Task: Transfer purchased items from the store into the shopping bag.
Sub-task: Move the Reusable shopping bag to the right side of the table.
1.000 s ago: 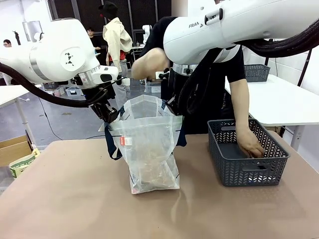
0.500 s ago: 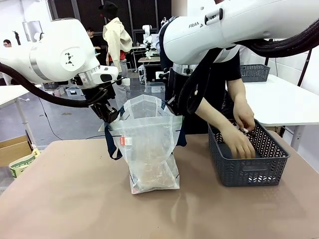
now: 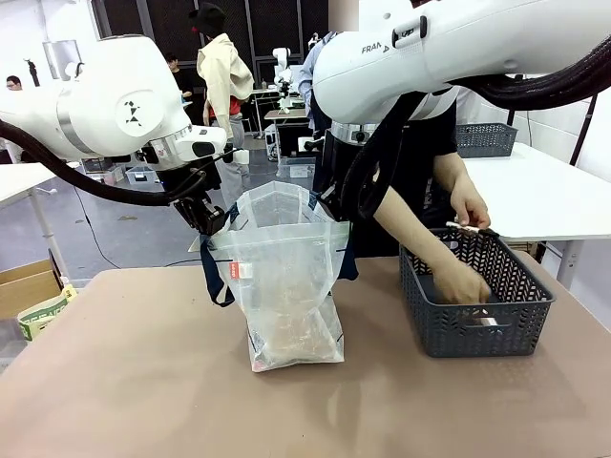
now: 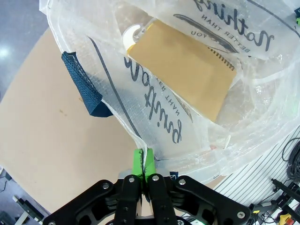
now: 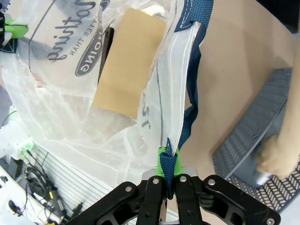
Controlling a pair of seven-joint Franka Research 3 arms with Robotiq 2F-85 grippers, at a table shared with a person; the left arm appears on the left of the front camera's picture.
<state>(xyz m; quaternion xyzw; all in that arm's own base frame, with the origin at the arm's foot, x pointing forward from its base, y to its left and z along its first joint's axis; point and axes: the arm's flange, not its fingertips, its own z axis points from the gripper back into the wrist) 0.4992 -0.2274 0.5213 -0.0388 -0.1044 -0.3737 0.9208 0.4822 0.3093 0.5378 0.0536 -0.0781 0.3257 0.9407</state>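
The shopping bag (image 3: 284, 286), clear plastic with navy handles and a red-and-white tag, stands open on the brown table. My left gripper (image 3: 212, 221) is shut on its left rim; in the left wrist view the green pads (image 4: 143, 161) pinch the plastic edge. My right gripper (image 5: 168, 171) is shut on the opposite rim below a navy strap (image 5: 193, 14). A brown notebook (image 4: 183, 65) lies inside the bag. The store (image 3: 474, 291), a dark grey slotted basket, sits at the right. One of the person's hands (image 3: 460, 281) reaches into it; the other hand (image 3: 470, 205) hovers over its far rim.
A cardboard box (image 3: 24, 286) and a green-printed packet (image 3: 43, 313) sit off the table's left edge. A white table with another grey basket (image 3: 487, 139) stands behind at the right. Bare brown tabletop (image 3: 143, 382) lies in front of the bag.
Both grippers hold the bag rim as before. The person shifted right from behind the bag and now bends over the basket; one hand lifted over the basket's far rim while the other stays inside it.
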